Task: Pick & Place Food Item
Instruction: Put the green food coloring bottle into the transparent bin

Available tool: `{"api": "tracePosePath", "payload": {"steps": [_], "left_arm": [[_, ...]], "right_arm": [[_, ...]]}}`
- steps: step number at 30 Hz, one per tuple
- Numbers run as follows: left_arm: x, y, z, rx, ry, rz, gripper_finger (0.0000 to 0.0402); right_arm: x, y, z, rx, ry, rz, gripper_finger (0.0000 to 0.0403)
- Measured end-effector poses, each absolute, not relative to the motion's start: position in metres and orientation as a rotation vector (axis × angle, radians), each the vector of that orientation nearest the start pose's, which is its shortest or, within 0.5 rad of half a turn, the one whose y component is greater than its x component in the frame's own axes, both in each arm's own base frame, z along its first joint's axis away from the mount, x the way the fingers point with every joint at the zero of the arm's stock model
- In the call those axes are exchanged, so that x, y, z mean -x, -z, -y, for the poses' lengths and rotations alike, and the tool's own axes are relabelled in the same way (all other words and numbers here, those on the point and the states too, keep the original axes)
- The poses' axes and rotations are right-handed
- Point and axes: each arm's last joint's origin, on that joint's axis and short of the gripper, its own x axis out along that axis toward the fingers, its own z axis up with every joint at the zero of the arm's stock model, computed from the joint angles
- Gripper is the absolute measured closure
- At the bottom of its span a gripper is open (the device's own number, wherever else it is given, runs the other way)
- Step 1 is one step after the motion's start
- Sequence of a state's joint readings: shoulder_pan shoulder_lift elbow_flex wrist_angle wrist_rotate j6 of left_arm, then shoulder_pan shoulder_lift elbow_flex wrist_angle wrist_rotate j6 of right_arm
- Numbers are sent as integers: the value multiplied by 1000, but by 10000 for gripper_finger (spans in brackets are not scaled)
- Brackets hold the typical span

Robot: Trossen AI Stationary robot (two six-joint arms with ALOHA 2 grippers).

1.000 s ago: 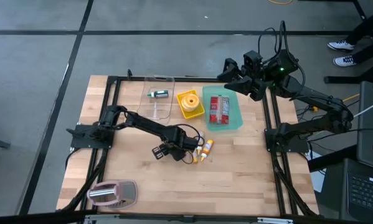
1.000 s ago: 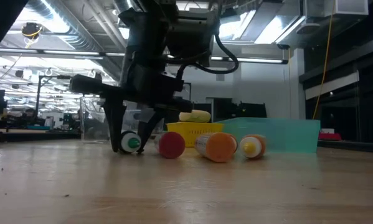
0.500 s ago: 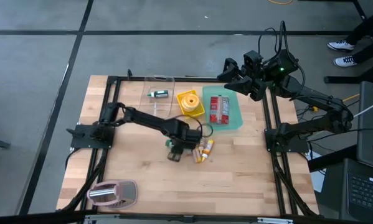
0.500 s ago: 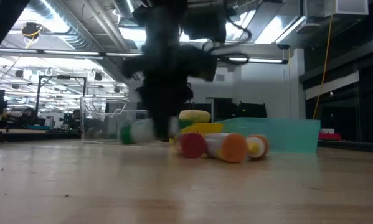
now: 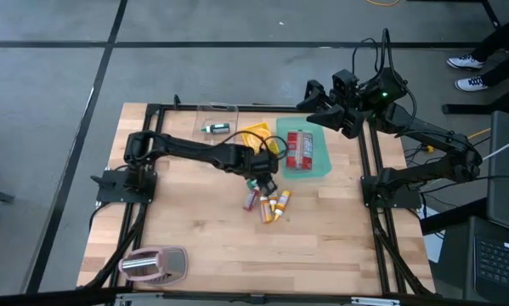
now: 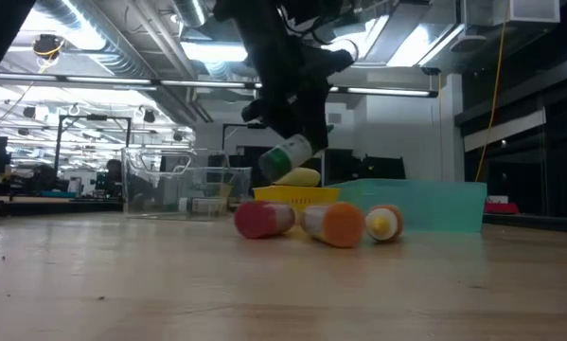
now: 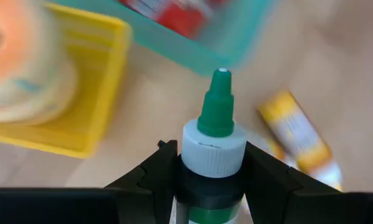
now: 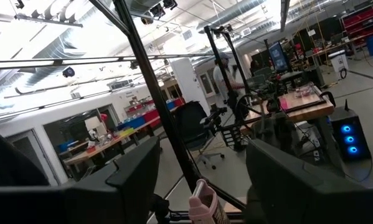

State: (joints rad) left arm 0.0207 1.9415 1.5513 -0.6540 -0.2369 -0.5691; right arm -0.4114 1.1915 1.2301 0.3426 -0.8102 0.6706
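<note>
Green-capped bottle (image 7: 214, 146) clamped in my left gripper (image 7: 212, 171), lifted clear of the wooden table (image 5: 203, 238).

I read the jaws as partly closed, gripping the bottle's neck on both sides. It hangs tilted above four loose tubes (image 5: 269, 204), close to the yellow bin (image 5: 263, 150) and the teal tray (image 5: 322, 153). My right gripper (image 8: 202, 180) waits past the table's far right corner, jaws spread wide and holding nothing.

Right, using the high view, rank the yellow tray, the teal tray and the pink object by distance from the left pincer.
1. Yellow tray, just behind the left pincer.
2. Teal tray, to its right.
3. Pink object, at the table's near left corner.
</note>
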Motion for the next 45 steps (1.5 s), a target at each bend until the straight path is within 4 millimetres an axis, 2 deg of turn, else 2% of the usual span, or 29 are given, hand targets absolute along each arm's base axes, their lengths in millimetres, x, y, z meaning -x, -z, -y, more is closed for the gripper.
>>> {"api": "tracePosePath", "payload": {"steps": [8, 11, 15, 22, 28, 34, 38, 40, 45], "left_arm": [[-419, -237, -41, 569, -782, -685, 256], [-415, -248, -49, 611, -850, -613, 256], [-406, -262, -64, 683, -978, -490, 257], [-381, -282, -96, 781, -1162, -380, 257], [-364, -298, -118, 830, -1257, -276, 257], [-346, -314, -120, 652, -1261, -371, 257], [-328, -328, -117, 458, -1198, -540, 257], [-315, -334, -118, 376, -1162, -647, 257], [-281, -341, -124, 346, -1209, -819, 257]], "right_arm": [[-234, -450, 78, -456, -509, 148, 166], [-234, -450, 78, -454, -525, 140, 166], [-233, -450, 77, -449, -550, 127, 166], [-233, -450, 78, -449, -572, 111, 166], [-231, -449, 78, -456, -616, 81, 166], [-230, -449, 77, -443, -663, 57, 166], [-230, -448, 77, -436, -674, 53, 166], [-230, -449, 77, -433, -674, 54, 166], [-230, -449, 77, -430, -674, 55, 166]]}}
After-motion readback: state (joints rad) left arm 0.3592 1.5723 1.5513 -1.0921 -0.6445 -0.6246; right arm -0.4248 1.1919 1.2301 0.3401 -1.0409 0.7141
